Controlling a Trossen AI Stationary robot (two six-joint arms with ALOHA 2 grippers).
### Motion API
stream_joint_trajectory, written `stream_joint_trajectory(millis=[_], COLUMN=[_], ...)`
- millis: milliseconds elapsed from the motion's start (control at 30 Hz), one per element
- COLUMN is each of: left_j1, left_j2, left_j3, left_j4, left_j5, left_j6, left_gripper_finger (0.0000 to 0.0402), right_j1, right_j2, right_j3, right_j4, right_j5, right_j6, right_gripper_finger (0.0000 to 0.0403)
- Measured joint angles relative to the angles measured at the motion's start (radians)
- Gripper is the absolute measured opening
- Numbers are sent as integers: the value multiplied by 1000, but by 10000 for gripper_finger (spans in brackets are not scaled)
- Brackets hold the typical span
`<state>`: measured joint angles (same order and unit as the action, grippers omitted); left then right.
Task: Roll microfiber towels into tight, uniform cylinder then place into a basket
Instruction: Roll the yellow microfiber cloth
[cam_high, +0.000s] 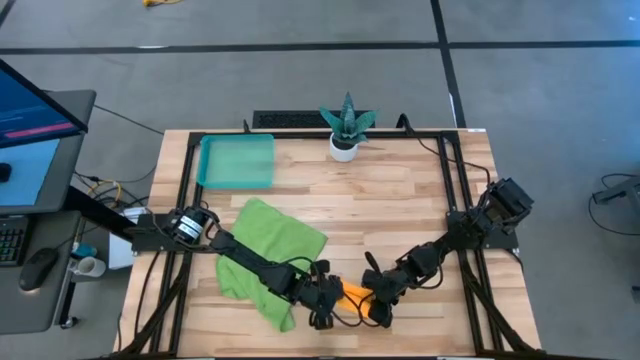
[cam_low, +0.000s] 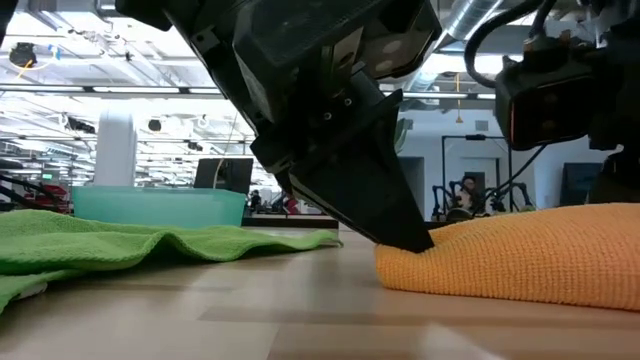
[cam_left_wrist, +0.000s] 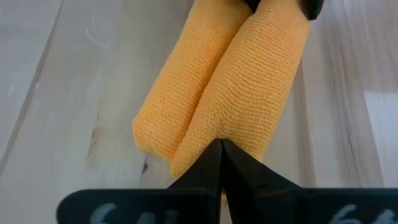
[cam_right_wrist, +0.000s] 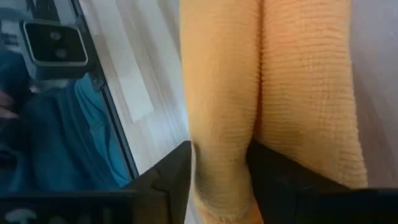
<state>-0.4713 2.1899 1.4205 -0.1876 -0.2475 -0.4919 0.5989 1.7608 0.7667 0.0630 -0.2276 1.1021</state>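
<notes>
At the table's left, the teal basket (cam_high: 237, 162) waits near the back edge, empty; the green towel (cam_high: 270, 250) lies flat; the left gripper (cam_high: 322, 297), fingers together, pins the orange towel (cam_high: 354, 295), likely so the roll holds; the right gripper (cam_high: 381, 297) straddles it, fingers apart.

orange towel (cam_high: 352, 294) rolled, green towel (cam_high: 268, 256) spread, basket (cam_high: 237, 161)
</notes>
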Motion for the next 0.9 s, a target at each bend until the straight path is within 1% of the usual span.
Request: stream_joint_trajectory(millis=[100,200,367,467,533,633,733,800,900], left_j1=[0,0,0,0,0,0,0,0,0], left_j2=[0,0,0,0,0,0,0,0,0], left_j3=[-2,-2,-2,-2,-2,-2,-2,-2,-2], left_j4=[16,23,22,22,22,22,22,22,23], left_j5=[0,0,0,0,0,1,1,1,1], left_j6=[0,0,0,0,0,-1,-2,-2,-2], left_gripper_finger=[0,0,0,0,0,0,0,0,0], right_j1=[3,4,28,59,90,155,214,237,245], right_j2=[-31,-79,-184,-240,-271,-283,-243,-201,-135], right_j3=[-3,-5,-5,-5,-4,-2,-1,-1,-1], right_j4=[-26,-100,-276,-294,-272,-208,-126,-81,-27], right_j5=[11,36,139,210,289,487,666,735,755], right_j6=[-36,-56,-62,-63,-63,-76,-136,-142,-144], right_gripper_finger=[183,182,173,170,170,170,170,168,158])
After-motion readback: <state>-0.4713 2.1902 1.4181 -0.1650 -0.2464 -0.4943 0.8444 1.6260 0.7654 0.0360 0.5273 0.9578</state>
